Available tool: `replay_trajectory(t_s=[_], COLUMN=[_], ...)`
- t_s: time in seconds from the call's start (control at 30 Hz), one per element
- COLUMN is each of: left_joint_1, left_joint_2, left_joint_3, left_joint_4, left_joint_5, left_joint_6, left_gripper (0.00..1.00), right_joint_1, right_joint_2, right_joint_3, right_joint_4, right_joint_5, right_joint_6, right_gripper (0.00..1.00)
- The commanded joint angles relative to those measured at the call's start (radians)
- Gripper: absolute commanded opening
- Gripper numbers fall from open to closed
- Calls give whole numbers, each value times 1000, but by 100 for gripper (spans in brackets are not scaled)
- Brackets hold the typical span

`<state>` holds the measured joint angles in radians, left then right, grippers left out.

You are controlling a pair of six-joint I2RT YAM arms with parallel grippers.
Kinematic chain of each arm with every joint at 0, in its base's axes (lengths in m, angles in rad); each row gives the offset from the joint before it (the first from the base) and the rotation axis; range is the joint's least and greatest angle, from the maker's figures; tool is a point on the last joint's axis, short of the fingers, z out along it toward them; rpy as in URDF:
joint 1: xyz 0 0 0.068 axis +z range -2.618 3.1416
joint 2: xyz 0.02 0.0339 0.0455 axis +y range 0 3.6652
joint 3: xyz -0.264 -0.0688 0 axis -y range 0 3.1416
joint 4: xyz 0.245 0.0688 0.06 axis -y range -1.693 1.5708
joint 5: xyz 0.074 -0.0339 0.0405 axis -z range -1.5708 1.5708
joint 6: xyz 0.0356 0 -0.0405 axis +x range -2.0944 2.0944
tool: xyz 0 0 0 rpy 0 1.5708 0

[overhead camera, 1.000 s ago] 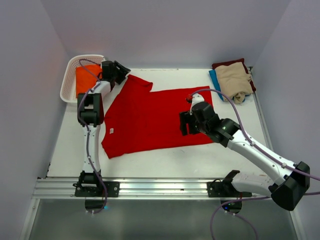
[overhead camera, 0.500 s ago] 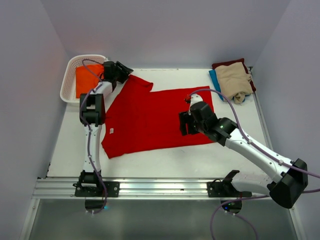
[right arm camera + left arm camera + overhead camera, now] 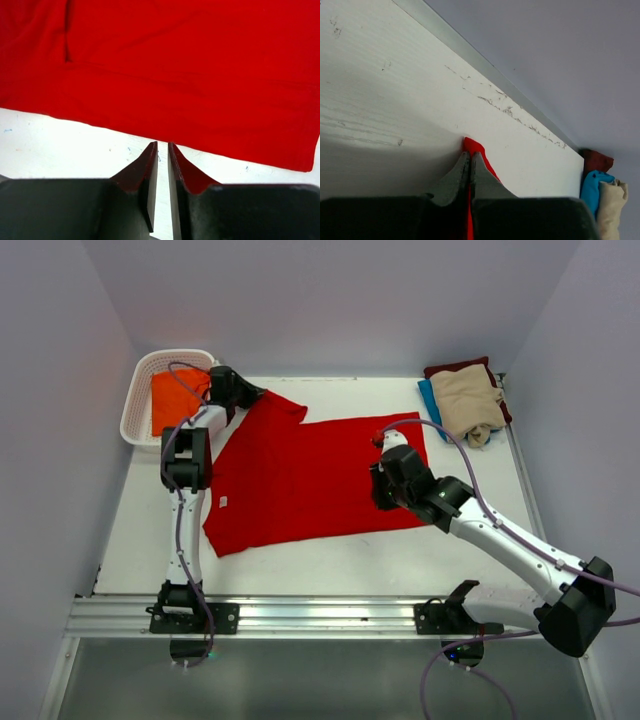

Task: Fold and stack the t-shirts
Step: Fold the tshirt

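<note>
White counter (image 3: 460, 540) fills a booth with pale grey walls, seen from above. The red t-shirt (image 3: 300, 475) lies spread flat across its middle. A white basket (image 3: 135, 405) at the far left holds the orange t-shirt (image 3: 170, 400). The beige t-shirt (image 3: 467, 400), maroon t-shirt (image 3: 455, 368) and blue t-shirt (image 3: 428, 395) are piled at the far right corner. The left arm stretches far, with the left fingers (image 3: 243, 393) at the red sleeve. The right arm angles leftward, with the right fingers (image 3: 379, 495) raised over the shirt's near right part.

The left wrist view shows the fingers clenched on a tip of red cloth, scuffed counter beyond.

In the right wrist view the fingers stand nearly together at the hem. They are not grasping it.
</note>
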<state>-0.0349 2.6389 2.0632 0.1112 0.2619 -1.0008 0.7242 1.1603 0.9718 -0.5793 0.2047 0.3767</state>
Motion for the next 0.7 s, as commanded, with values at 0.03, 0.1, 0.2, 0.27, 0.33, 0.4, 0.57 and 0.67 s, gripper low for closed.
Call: replay_trajectory(t_s=[0.03,0.1,0.2,0.27,0.33,0.4,0.57,0.67], left_joint_1=[7,13,21,27,32,33,33,33], left_joint_2=[23,21,4,-13,-45,-78,-123,-151], left_joint_3=[-11,-9,-9,-12,-11,-9,3,-1], left_joint_4=[25,38,56,65,79,77,33,-5], left_joint_5=[26,37,56,66,76,77,89,92], left_joint_6=[4,5,10,11,21,37,54,68], left_gripper=[0,0,0,0,0,0,0,0], right_joint_1=[-8,-8,-9,-16,-19,-22,-40,-52], right_joint_2=[-16,-13,-8,-2,6,16,62,76], right_joint_3=[-7,-8,-13,-15,-15,-12,21,41], right_joint_4=[19,21,25,30,42,52,61,65], right_joint_5=[39,51,62,85,97,113,127,148], right_joint_6=[13,19,28,40,45,53,76,94], right_gripper=[15,11,10,10,15,24,43,45])
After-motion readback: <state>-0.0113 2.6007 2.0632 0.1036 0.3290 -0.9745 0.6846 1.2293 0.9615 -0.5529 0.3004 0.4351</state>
